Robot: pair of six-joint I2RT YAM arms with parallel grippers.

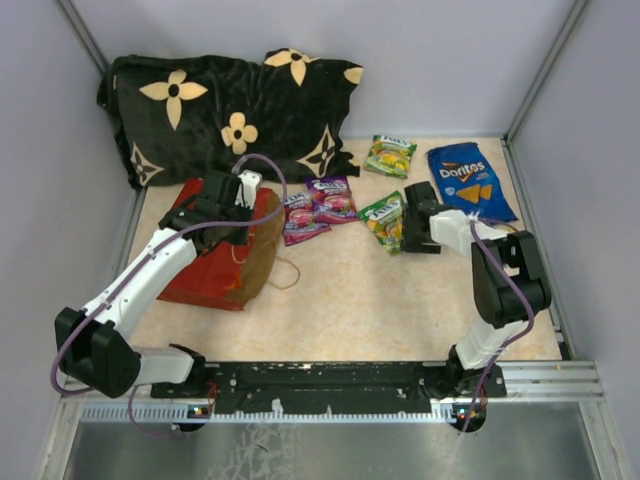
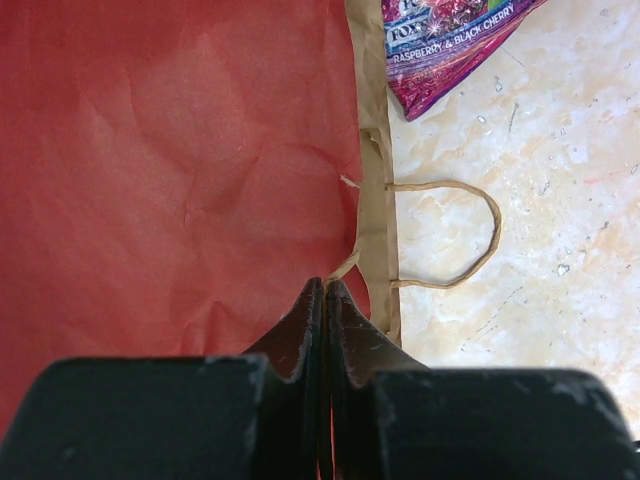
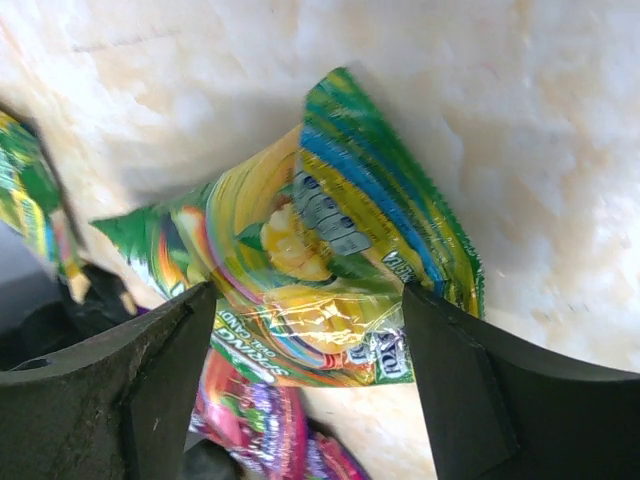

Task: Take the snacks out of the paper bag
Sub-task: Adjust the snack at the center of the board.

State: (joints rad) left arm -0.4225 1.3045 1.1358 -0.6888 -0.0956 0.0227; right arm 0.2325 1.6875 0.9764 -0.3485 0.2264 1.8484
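The red paper bag [image 1: 205, 270] lies on its side with its brown opening [image 1: 262, 262] facing right. My left gripper [image 1: 228, 205] rests on top of it. In the left wrist view the left gripper [image 2: 326, 286] is shut at the bag's [image 2: 180, 150] mouth edge, pinching a tan cord. My right gripper [image 1: 406, 216] is open, its fingers either side of a green candy pouch [image 1: 384, 221] on the table; the right wrist view shows the right gripper [image 3: 305, 312] straddling this pouch [image 3: 330, 260]. Two purple pouches [image 1: 333, 197] [image 1: 300, 220], another green pouch [image 1: 390, 155] and the blue Doritos bag [image 1: 468, 180] lie outside the bag.
The black flower-patterned pillow [image 1: 230, 110] fills the back left, just behind the bag. A loose cord handle loop [image 2: 495, 225] lies on the table by the bag's mouth. Walls close in the table on the left, back and right.
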